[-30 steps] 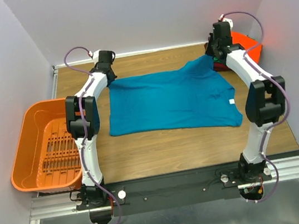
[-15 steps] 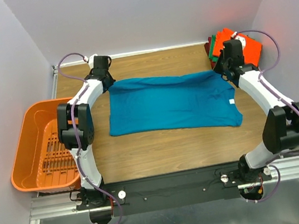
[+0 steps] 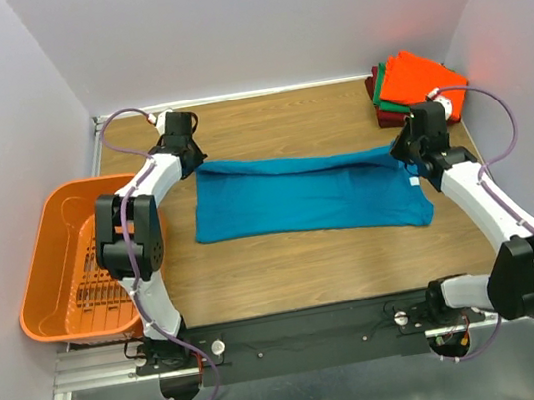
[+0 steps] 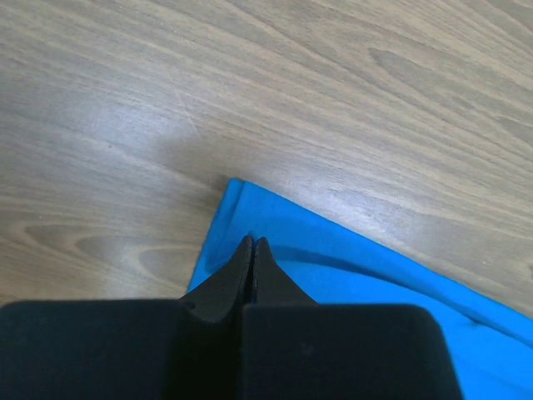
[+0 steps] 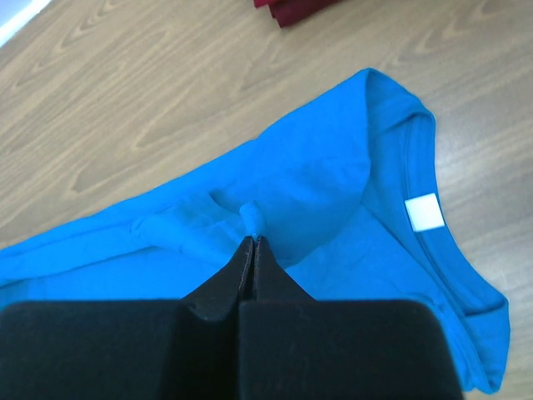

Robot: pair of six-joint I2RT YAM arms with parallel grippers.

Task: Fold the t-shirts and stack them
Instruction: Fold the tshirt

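Teal-blue t-shirt (image 3: 307, 197) lies spread across the middle of the worktop (image 3: 287, 267), neck end to the right, white neck label (image 5: 425, 212) facing up. Its far edge is lifted and doubled toward the near side, making a long fold along the back. Left end effector (image 4: 252, 243) is clamped on the cloth at the far-left corner, fingertips together. Right end effector (image 5: 252, 242) is pinched closed on a small tuft of the same shirt just beside the collar. Folded stack (image 3: 413, 86) sits in the far-right corner, behind the right arm: orange t-shirt (image 3: 422, 76) on top, green t-shirt (image 3: 381, 94) under it, dark red t-shirt (image 5: 291, 8) lowest. Orange slotted basket (image 3: 60, 261) sits beside the worktop's left edge.
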